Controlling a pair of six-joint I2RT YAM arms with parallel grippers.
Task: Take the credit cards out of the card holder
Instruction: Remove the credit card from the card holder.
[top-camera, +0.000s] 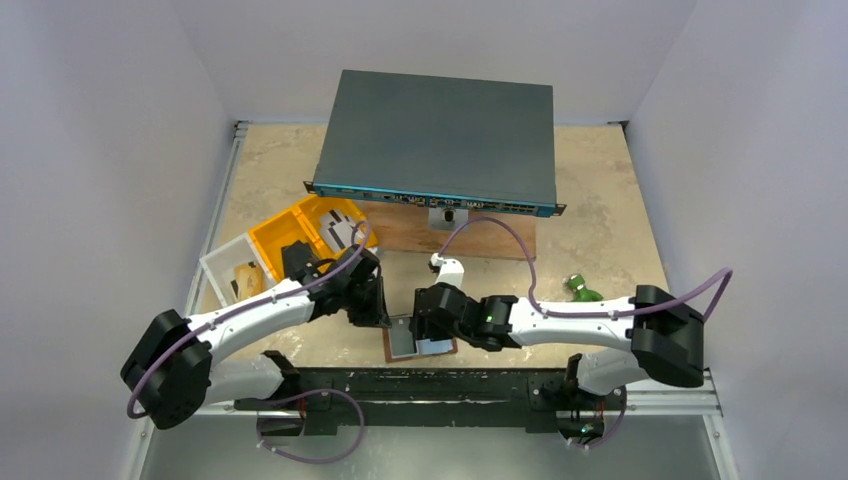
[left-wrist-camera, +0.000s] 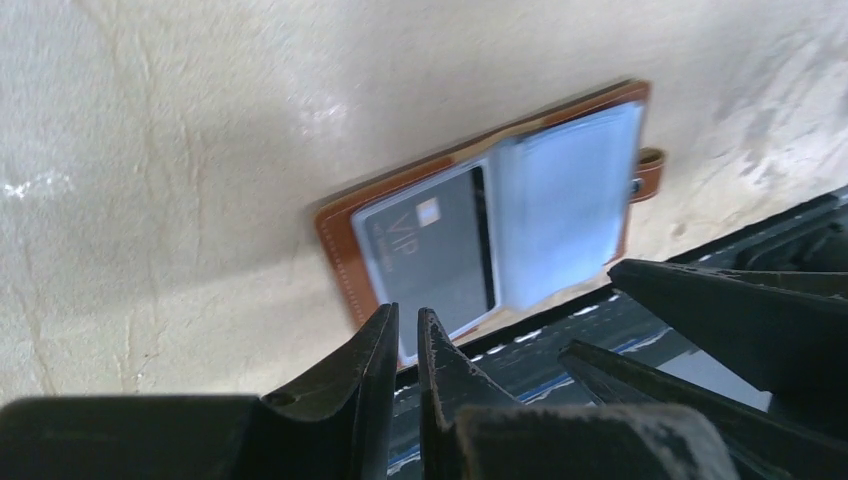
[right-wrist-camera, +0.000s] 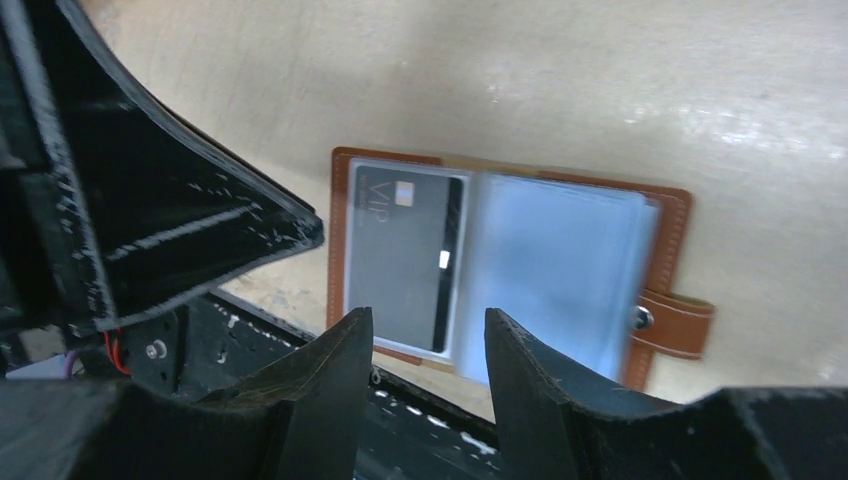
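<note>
Left gripper (left-wrist-camera: 408, 335): fingers almost together at the near edge of the card holder (left-wrist-camera: 500, 215); any pinch unclear.
Right gripper (right-wrist-camera: 425, 335): fingers partly open, over that edge.
Place: card holder open flat, between both grippers.
Writing: "VIP" on dark credit card (right-wrist-camera: 400, 255), pocket on left arm's side; smaller print unreadable.
Hidden: other pockets cloudy, contents indistinct.
Far: network switch (top-camera: 440, 140), port labels illegible.

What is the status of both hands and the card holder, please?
Left hand nearly shut at card holder edge, grip unclear. Right hand open above it. Holder lies open, black VIP card in pocket. No obstruction seen.
</note>
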